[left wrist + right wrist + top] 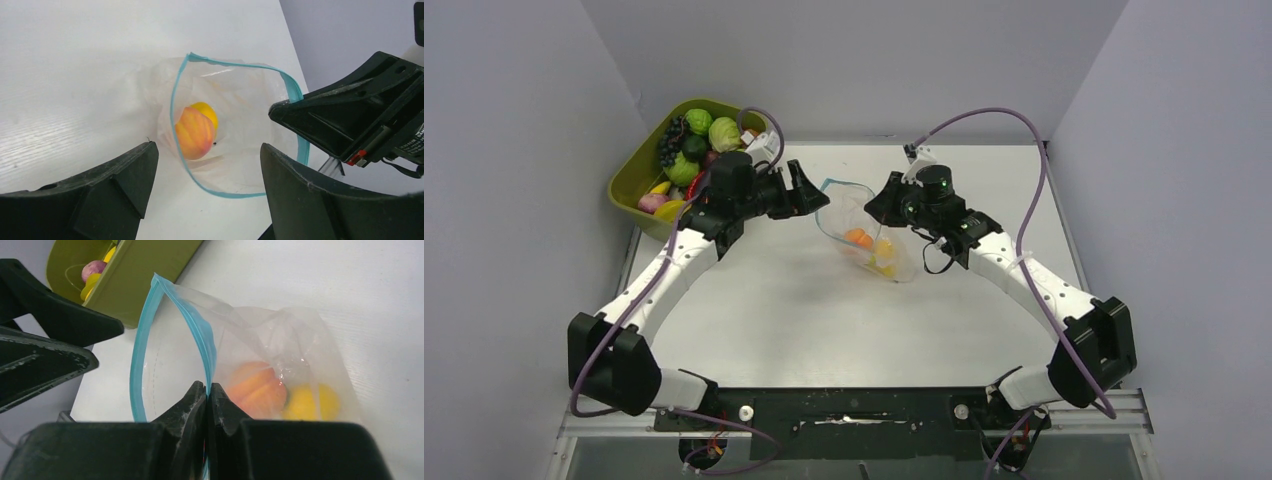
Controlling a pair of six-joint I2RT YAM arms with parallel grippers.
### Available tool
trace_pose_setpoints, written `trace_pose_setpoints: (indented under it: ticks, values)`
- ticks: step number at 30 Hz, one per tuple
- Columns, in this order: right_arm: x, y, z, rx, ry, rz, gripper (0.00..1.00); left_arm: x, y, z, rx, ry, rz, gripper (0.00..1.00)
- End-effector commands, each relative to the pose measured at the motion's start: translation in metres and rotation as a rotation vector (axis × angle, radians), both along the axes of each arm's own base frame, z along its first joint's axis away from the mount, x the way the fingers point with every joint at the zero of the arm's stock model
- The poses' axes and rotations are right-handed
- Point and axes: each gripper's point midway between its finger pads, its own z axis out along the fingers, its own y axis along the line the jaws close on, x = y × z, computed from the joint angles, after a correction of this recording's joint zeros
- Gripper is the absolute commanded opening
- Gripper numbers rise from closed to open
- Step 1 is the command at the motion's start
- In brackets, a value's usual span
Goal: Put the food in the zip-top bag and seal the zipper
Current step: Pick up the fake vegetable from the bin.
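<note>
The clear zip-top bag (894, 262) lies mid-table with its mouth held open toward the left. Inside it are an orange peach (858, 238) and a yellow fruit (886, 250). My right gripper (876, 208) is shut on the teal zipper (205, 352) strip of one mouth edge, holding it up. The peach (257, 387) and yellow fruit (310, 402) show through the plastic. My left gripper (810, 192) is open and empty just left of the mouth. In the left wrist view the zipper (172, 107) rings the open mouth, with the peach (195, 132) inside, beyond my left gripper (207, 150).
The olive-green tub (624, 185) stands at the back left, behind my left arm, holding several toy fruits and vegetables (696, 140). It also shows in the right wrist view (135, 275). Grey walls enclose the white table on three sides.
</note>
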Motion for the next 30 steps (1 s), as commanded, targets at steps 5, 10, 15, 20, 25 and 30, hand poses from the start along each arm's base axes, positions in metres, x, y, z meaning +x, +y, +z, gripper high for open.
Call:
trace_pose_setpoints:
  ticks: [5,10,15,20,25,30]
  values:
    - [-0.002,-0.028,0.048,-0.028,-0.16,-0.062,0.0,0.01,0.042,0.048,0.161,-0.177,0.168,0.74]
    - [-0.008,-0.031,0.053,-0.031,-0.184,-0.052,0.0,0.033,0.084,0.045,0.343,-0.216,0.31,0.72]
    - [-0.014,-0.035,0.057,-0.036,-0.196,-0.043,0.0,0.072,0.137,0.038,0.453,-0.204,0.441,0.58]
    - [-0.019,-0.037,0.056,-0.037,-0.199,-0.036,0.0,0.109,0.191,0.03,0.514,-0.195,0.565,0.54]
    - [-0.02,-0.036,0.054,-0.027,-0.191,-0.033,0.0,0.136,0.217,0.014,0.525,-0.163,0.549,0.56]
    - [-0.019,-0.035,0.054,-0.026,-0.185,-0.032,0.0,0.155,0.252,0.002,0.563,-0.158,0.577,0.58]
